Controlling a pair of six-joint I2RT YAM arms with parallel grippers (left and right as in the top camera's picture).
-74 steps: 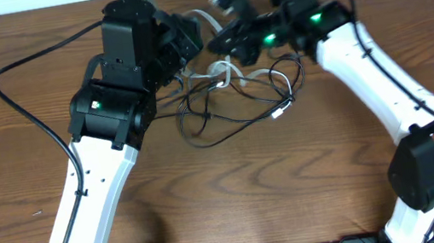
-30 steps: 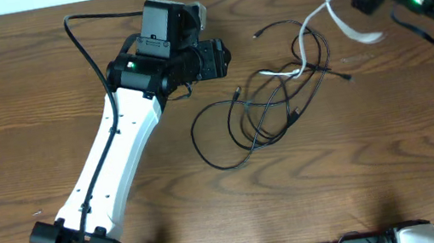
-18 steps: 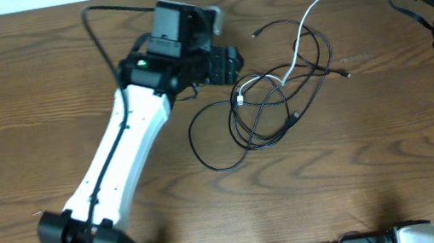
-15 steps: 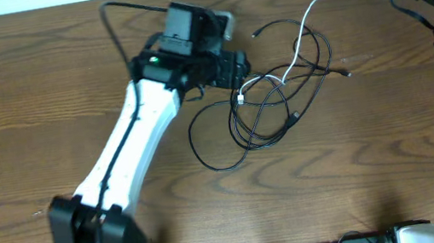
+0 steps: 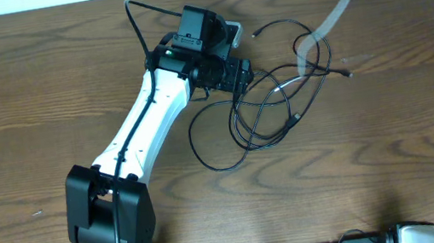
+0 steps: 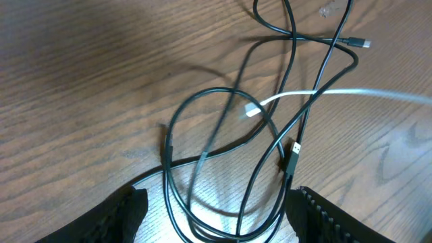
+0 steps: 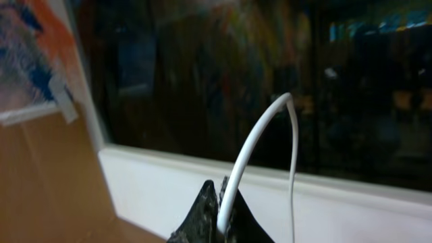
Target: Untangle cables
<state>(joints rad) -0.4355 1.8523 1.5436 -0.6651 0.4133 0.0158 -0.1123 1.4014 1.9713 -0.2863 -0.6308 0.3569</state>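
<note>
- The black cables (image 5: pixel 271 109) are lying in overlapping loops on the table (image 5: pixel 24 98), just ahead of and beneath the left gripper (image 6: pixel 217 196)
- The white cable (image 6: pixel 337 94) is crossing over those loops, with its small plug end (image 6: pixel 252 110) resting inside one of them, straight ahead of the gap between the left jaws
- From there the white cable is running off to the right of the left jaws; from overhead it is showing only as a blurred pale streak, so it seems to be lifting off the wood
- The left gripper is hovering over the nearest loops with its jaws spread wide, grasping nothing
- The right gripper (image 7: pixel 219 209) is clenching the white cable between closed jaws, the cord arching up out of the fingertips and drooping down just to their right
</note>
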